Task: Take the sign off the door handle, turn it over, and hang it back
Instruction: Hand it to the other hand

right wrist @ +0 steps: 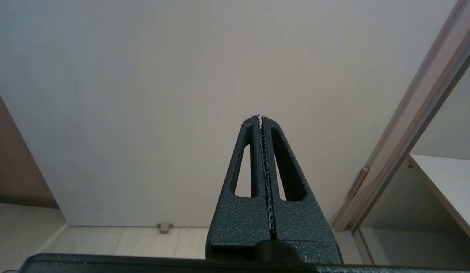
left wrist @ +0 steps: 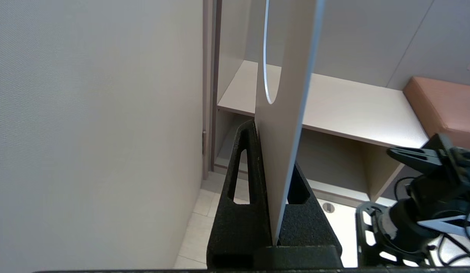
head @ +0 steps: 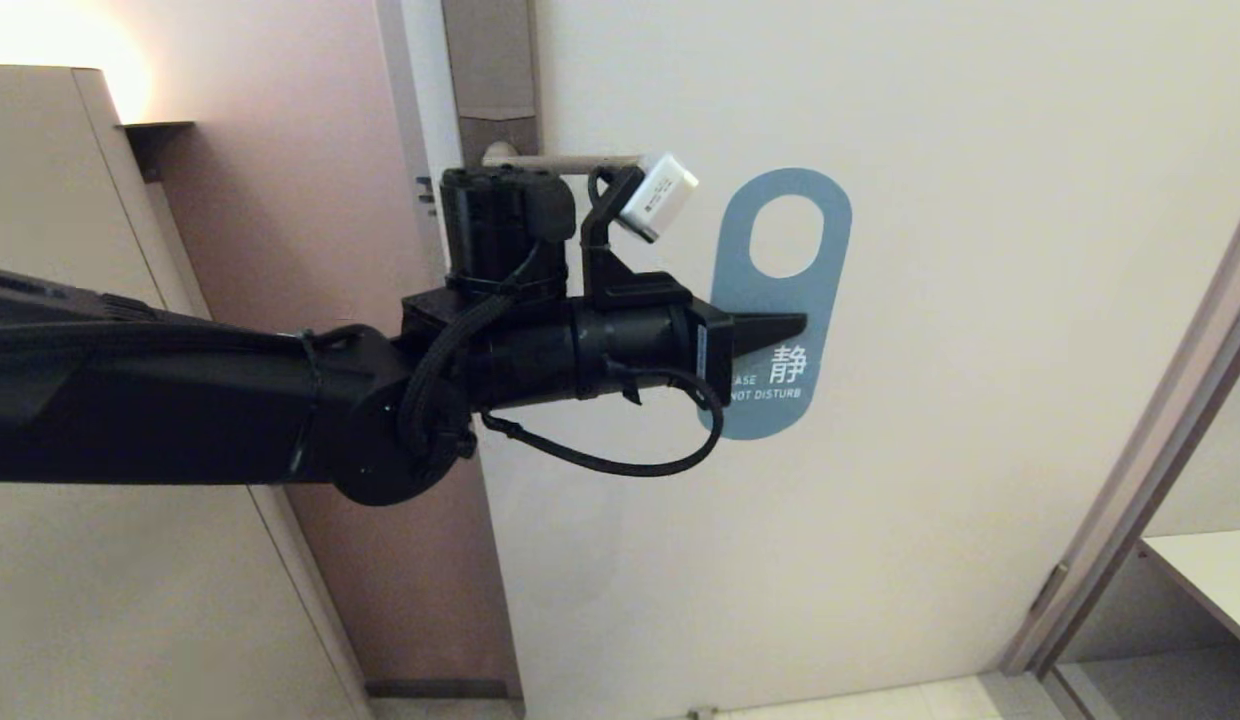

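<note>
The sign [head: 828, 290] shows its blue face with white text and is held upright clear of the door handle [head: 560, 162], just right of the lever's free end. Nothing passes through its oval hole. My left gripper [head: 780, 328] reaches in from the left and is shut on the sign's lower middle. In the left wrist view the sign [left wrist: 284, 113] stands edge-on, pinched in the left gripper [left wrist: 273, 151]. The grey-brown backplate [head: 495, 60] rises above the lever. My right gripper [right wrist: 260, 117] is shut and empty, low, facing the door.
The pale door [head: 980, 300] fills the middle. Its frame [head: 1160, 430] slants down the right, with a shelf [head: 1210, 580] beyond. A beige cabinet panel [head: 40, 300] stands at left. The right arm [left wrist: 428, 182] and a brown cushion [left wrist: 443, 102] show in the left wrist view.
</note>
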Available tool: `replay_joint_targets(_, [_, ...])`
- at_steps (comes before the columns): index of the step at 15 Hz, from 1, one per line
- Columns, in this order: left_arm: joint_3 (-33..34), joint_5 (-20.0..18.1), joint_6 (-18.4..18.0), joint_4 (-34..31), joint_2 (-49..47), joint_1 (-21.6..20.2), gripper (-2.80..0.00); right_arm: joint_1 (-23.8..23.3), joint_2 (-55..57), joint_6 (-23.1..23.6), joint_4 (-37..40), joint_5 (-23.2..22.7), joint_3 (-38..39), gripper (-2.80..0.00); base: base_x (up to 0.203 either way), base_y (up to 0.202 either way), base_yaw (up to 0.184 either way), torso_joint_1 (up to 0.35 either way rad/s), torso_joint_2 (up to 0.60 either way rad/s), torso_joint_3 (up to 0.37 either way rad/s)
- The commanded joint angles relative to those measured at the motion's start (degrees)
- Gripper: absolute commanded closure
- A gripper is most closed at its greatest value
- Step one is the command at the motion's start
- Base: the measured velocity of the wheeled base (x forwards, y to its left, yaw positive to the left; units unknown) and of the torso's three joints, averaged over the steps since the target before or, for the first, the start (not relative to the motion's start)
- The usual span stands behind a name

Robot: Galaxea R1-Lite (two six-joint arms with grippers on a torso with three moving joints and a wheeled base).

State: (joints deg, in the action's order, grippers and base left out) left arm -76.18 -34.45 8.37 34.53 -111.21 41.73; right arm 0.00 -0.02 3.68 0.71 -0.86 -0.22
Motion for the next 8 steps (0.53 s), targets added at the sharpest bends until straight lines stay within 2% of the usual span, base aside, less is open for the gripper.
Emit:
replay_joint_targets(1, [-0.3, -0.2, 0.1, 1.1, -2.7, 0.1, 0.00, 0.0, 0.2, 0.1, 0.3, 0.0, -0.2, 0.00, 0.000, 0.000, 0.000, 0.000, 0.00, 0.000])
replay_joint_targets(3, [-1.7, -0.2, 0.1, 1.8, -4.1, 0.3, 0.00, 0.0, 0.4, 0.1, 3.7, 0.0, -1.5, 0.00, 0.000, 0.000, 0.000, 0.000, 0.00, 0.000])
replay_joint_targets(5, [-2.9, -0.2, 2.0, 2.0, -4.6, 0.3, 0.00, 0.0, 0.5, 0.1, 6.8, -0.1, -2.8, 0.00, 0.000, 0.000, 0.000, 0.000, 0.00, 0.000])
replay_joint_targets(8, [-3.2, -0.3, 2.5, 2.1, -4.7, 0.3, 0.00, 0.0, 3.1, 0.1, 7.0, -1.2, -4.5, 0.00, 0.000, 0.000, 0.000, 0.000, 0.00, 0.000])
